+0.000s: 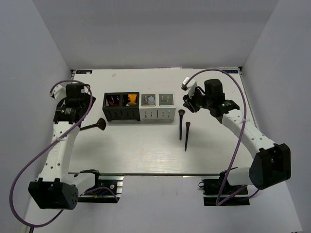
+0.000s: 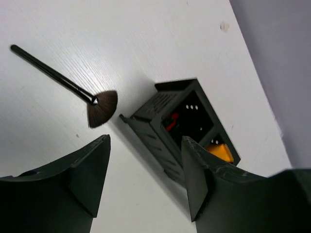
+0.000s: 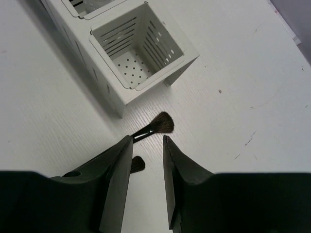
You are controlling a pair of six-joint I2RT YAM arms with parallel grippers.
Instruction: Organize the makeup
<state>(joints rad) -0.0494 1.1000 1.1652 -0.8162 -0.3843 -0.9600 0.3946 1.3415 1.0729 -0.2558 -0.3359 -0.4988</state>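
A black organizer (image 1: 121, 108) holds dark-red sticks (image 1: 114, 100) in its left slot and an orange tube (image 1: 130, 100) in its right slot. Both show in the left wrist view too, the sticks (image 2: 170, 121) and the tube (image 2: 221, 151). A white organizer (image 1: 158, 108) holds a pale rounded piece (image 1: 150, 100). Two black brushes (image 1: 181, 124) (image 1: 186, 136) lie right of it. A black fan brush (image 1: 95, 126) (image 2: 102, 109) lies left of the boxes. My left gripper (image 1: 77, 109) (image 2: 146, 145) is open above the table near the black organizer (image 2: 165, 121). My right gripper (image 1: 188, 103) (image 3: 147, 141) is open over a brush head (image 3: 163, 124).
The white organizer's end slot (image 3: 141, 53) shows only its perforated floor. The second brush's head (image 3: 137, 165) lies behind my right gripper's left finger. Grey walls close in the table on three sides, and purple cables loop beside both arms.
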